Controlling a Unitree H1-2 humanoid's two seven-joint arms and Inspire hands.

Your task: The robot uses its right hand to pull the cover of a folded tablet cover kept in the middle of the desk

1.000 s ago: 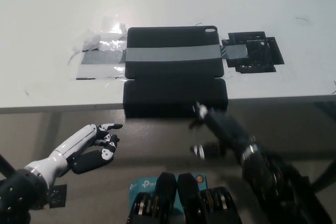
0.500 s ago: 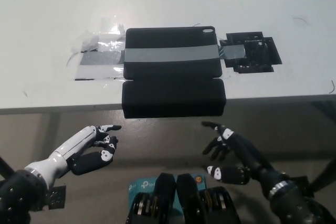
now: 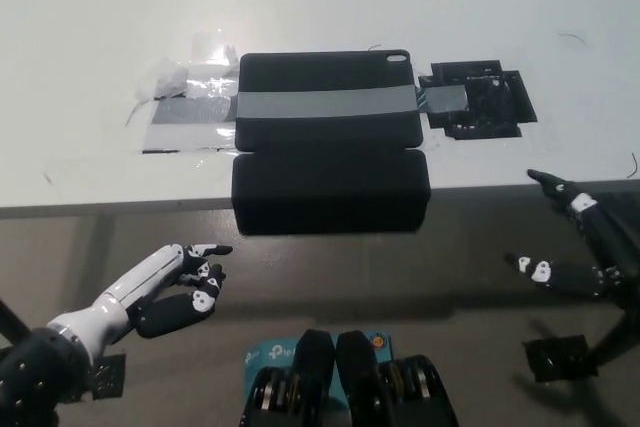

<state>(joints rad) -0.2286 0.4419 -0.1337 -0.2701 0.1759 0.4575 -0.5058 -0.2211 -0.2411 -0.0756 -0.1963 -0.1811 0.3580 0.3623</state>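
Single head view, looking steeply down from above, desk (image 3: 90,27) in upper half, floor below, moderately close

- tablet cover (image 3: 330,152): matt black, faintly grained, crossed by a smooth grey band (image 3: 327,103)
- desk (image 3: 90,37): smooth matt white
- clear tape (image 3: 190,72): glossy, crinkled
- left hand (image 3: 178,284): glossy white plastic

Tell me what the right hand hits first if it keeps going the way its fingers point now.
Probably the front edge of the desk. The right hand sits low at the far right, open, fingers aimed up and left. The tablet cover lies further left, off that line. Depth is unclear, so it might pass under the edge.
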